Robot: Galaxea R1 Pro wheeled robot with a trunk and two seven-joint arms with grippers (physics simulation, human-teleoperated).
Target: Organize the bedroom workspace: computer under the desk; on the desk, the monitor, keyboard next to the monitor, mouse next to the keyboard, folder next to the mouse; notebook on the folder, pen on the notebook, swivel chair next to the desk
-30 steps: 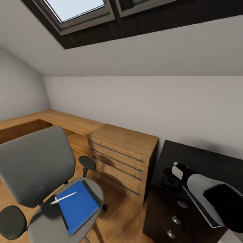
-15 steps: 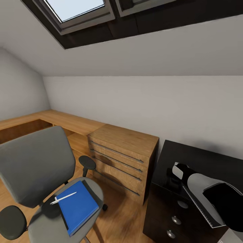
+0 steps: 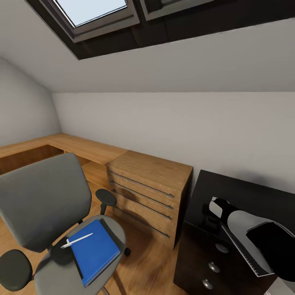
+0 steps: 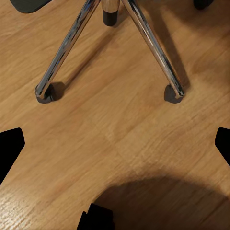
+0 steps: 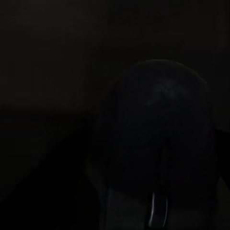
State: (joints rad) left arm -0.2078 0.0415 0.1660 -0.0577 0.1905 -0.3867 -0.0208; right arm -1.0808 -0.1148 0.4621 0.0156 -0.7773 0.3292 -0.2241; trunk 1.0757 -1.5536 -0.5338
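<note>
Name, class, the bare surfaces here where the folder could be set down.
Bare: the black desk top between the wall and the right gripper, and the wooden chest top. Crowded: the swivel chair seat, holding folder and pen.

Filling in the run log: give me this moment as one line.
right gripper: over desk, mouse close below | left gripper: open above floor | folder, pen: on swivel chair

I see the grey swivel chair (image 3: pixel 45 205) at near left, the blue folder (image 3: pixel 95 250) flat on its seat, the pen (image 3: pixel 77 240) lying across it. The glossy black counter (image 3: pixel 246 192) stands right.
</note>
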